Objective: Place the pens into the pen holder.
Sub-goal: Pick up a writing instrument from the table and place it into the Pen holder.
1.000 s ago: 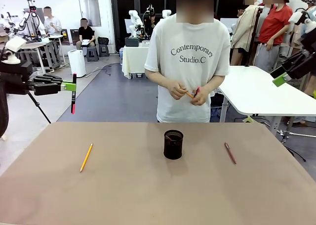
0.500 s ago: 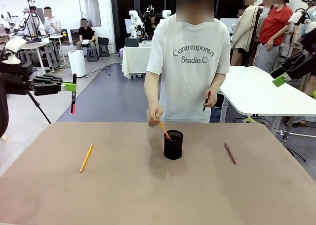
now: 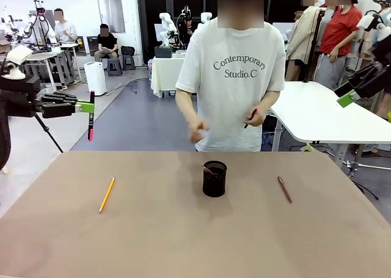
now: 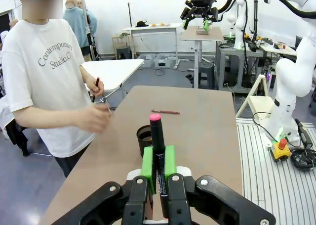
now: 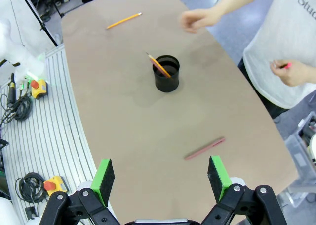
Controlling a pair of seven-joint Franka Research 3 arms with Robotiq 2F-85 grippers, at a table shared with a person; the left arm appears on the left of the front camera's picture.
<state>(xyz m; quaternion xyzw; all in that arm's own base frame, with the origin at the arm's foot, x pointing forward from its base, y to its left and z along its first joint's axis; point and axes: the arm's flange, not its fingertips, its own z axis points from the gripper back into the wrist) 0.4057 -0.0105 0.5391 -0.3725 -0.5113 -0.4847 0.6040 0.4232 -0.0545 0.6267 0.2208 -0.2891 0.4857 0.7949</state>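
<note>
Black pink-tip pen (image 4: pixel 157 135) pinched betw. L gripper (image 4: pixel 158 161) pads, vertical.

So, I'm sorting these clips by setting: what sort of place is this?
Probably a robotics lab: a white robot arm beside the table, a yellow emergency-stop box at its base, and white worktables across the hall behind.

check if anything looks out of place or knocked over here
Nothing is spilled or damaged. The pen holder stands upright with an orange pencil leaning inside. A yellow pencil and a maroon pen lie loose on the table, and the left gripper holds a pink-tipped black pen in the air.
</note>
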